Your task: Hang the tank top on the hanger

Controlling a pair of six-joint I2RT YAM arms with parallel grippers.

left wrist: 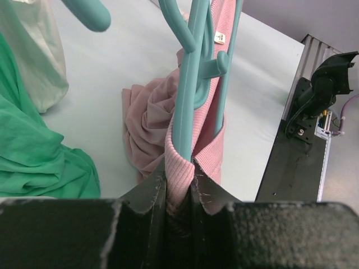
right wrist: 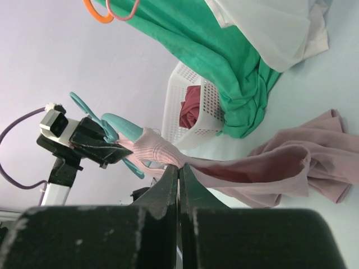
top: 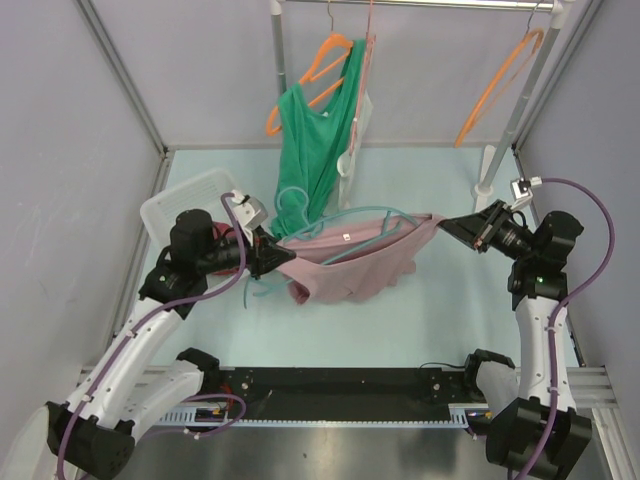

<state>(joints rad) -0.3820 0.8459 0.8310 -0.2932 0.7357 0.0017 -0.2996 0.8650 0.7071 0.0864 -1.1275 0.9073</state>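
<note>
The pink-mauve tank top (top: 350,268) hangs stretched between both grippers above the table, its lower part bunched on the surface. The teal hanger (top: 345,225) lies along its upper edge, partly inside the fabric. My left gripper (top: 276,256) is shut on the ribbed pink edge (left wrist: 180,168) with the hanger's end (left wrist: 188,84) wrapped in it. My right gripper (top: 446,222) is shut on the other end of the tank top (right wrist: 179,167) and pulls it taut. In the right wrist view the hanger (right wrist: 120,126) shows at the left gripper (right wrist: 84,141).
A green tank top (top: 310,140) hangs on an orange hanger (top: 320,70) from the back rail and drapes to the table. Another orange hanger (top: 500,85) hangs at the right. A white basket (top: 190,195) with a dark red cloth (right wrist: 190,111) stands at the left.
</note>
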